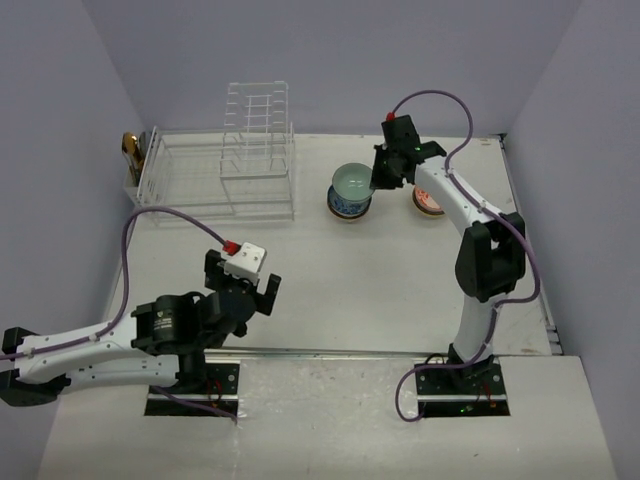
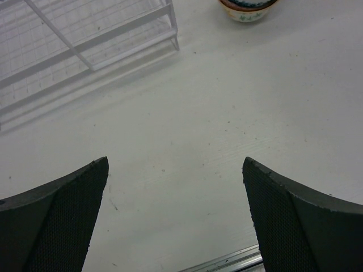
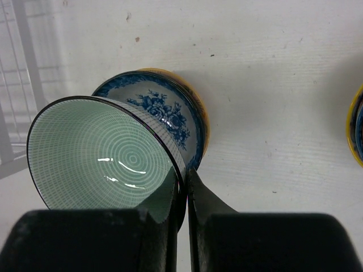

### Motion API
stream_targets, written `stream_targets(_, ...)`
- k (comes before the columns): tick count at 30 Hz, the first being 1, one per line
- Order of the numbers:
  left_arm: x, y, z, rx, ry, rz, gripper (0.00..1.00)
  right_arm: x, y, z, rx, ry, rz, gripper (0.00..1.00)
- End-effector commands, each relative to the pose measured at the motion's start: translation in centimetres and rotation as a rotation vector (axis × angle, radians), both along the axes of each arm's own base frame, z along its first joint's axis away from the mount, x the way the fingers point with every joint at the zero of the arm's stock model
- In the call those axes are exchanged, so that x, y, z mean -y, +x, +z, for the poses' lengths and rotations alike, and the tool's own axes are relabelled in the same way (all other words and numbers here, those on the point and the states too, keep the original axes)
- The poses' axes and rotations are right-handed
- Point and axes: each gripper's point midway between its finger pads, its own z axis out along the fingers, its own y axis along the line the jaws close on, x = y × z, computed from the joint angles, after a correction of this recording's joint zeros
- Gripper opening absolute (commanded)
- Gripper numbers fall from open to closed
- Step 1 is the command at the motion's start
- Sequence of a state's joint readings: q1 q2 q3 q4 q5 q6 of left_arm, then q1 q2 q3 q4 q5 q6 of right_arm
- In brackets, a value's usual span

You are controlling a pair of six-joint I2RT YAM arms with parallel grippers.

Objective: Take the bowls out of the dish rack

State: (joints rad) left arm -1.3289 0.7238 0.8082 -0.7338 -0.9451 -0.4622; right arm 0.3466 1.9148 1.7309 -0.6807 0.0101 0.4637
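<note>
Top view first: the dish rack [image 1: 215, 170] sits at the far left of the bench [image 1: 330, 280], with a small golden-brown thing [image 1: 131, 152] at its left end. The right hand [image 1: 383, 178] is out past the rack's right side, holding a green bowl [image 1: 352, 181] right over a blue-flowered bowl [image 1: 350, 208] that sits on the bench near the rack. A pinkish bowl [image 1: 428, 203] sits just to the right of that, partly behind the arm. The left hand [image 1: 246, 287] is held up near its base, well apart from the rack and all the bowls.

Left wrist cam: the left hand [image 2: 174, 164] has its fingers [image 2: 57, 226] spread wide with nothing but bare bench between them. A corner of the rack [image 2: 85, 39] shows top left, and a patterned bowl [image 2: 249, 7] is cut off by the top edge.

Right wrist cam: the right hand [image 3: 184, 192] is pinched tight on the near rim of the green bowl [image 3: 108, 153], one finger inside and one outside. The bowl is tilted over the blue-flowered bowl [image 3: 164, 107], which is nested in a yellow bowl [image 3: 202, 127]. Can't tell if the green one is touching the one below. Rack wires [image 3: 22, 68] run down the left edge, and a yellow-rimmed bowl [image 3: 357, 127] peeks in at the right.
</note>
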Motion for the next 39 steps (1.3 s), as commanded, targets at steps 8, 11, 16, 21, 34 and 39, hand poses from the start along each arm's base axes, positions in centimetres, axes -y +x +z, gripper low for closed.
stream_targets(8, 0.9, 0.1, -0.8, -0.017, -0.030, 0.018, 1.00, -1.2, 1.2, -0.2, 0.009, 0.019, 0.052, 0.00)
stream_targets(11, 1.1, 0.1, -1.2, -0.027, -0.011, 0.016, 1.00, -1.3, 1.4, -0.8, 0.001, 0.010, 0.055, 0.00)
stream_targets(16, 1.2, 0.0, -1.2, -0.030, -0.021, 0.009, 1.00, -1.7, 1.7, -1.4, -0.002, 0.020, 0.065, 0.01)
stream_targets(21, 1.2, -0.1, -0.9, -0.030, -0.052, 0.001, 1.00, -2.3, 2.1, -1.8, -0.014, 0.040, 0.074, 0.04)
stream_targets(34, 1.4, -0.3, -1.1, -0.041, -0.055, -0.020, 1.00, -2.7, 3.1, -2.1, -0.028, 0.046, 0.074, 0.13)
stream_targets(39, 1.4, -0.4, -1.0, -0.042, -0.062, -0.023, 1.00, -2.4, 2.9, -2.1, -0.026, 0.031, 0.068, 0.19)
